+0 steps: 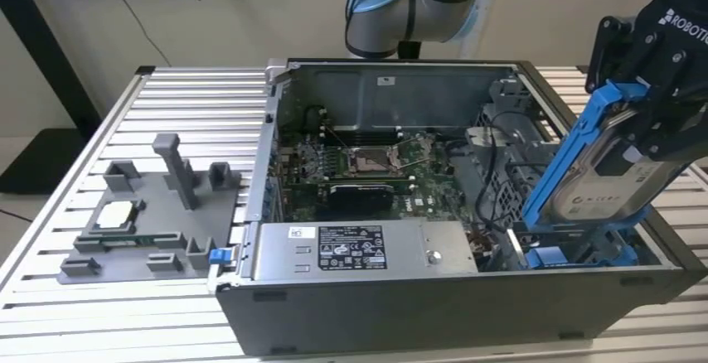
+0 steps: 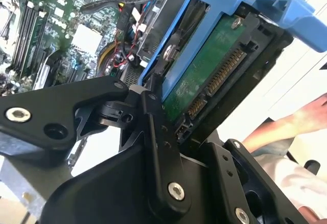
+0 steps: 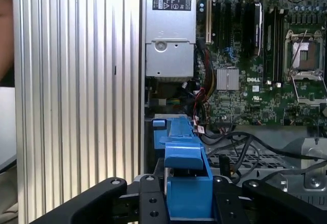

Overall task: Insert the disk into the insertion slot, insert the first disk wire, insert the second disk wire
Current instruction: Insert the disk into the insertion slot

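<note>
The hand (image 1: 645, 129) is closed on the disk (image 1: 603, 185), which is tilted just above the insertion slot (image 1: 569, 255). The disk seems heavy, stiff and fragile. The blue carrier (image 3: 186, 180) looks the safer hold, not the bare circuit board (image 2: 204, 75).

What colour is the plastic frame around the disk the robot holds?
Bright blue. The frame around the silver disk shows best in the exterior view.

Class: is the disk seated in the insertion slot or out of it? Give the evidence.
Out. The hand holds the disk steeply tilted, its lower end at the insertion slot, the rest sticking up.
</note>
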You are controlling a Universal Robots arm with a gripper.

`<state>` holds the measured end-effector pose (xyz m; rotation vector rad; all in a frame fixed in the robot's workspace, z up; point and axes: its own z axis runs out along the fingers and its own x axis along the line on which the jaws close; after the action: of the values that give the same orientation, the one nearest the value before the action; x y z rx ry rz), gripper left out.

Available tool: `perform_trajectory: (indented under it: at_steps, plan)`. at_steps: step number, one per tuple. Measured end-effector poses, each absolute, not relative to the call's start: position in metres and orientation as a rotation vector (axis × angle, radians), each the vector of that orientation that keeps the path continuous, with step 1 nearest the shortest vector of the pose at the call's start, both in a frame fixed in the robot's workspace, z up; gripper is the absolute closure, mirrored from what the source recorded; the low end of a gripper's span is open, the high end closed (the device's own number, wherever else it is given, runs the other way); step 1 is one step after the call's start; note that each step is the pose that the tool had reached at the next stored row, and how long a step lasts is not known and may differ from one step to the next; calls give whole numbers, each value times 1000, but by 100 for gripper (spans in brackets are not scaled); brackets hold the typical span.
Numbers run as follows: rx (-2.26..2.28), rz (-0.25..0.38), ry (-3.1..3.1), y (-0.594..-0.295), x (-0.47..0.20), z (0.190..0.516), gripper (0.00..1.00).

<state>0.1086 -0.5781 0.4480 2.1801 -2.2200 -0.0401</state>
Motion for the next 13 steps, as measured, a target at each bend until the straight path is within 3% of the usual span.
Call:
perform_trajectory:
  at_steps: [13]
  plan:
    - [2180, -40, -2220, -578, 109, 445, 100]
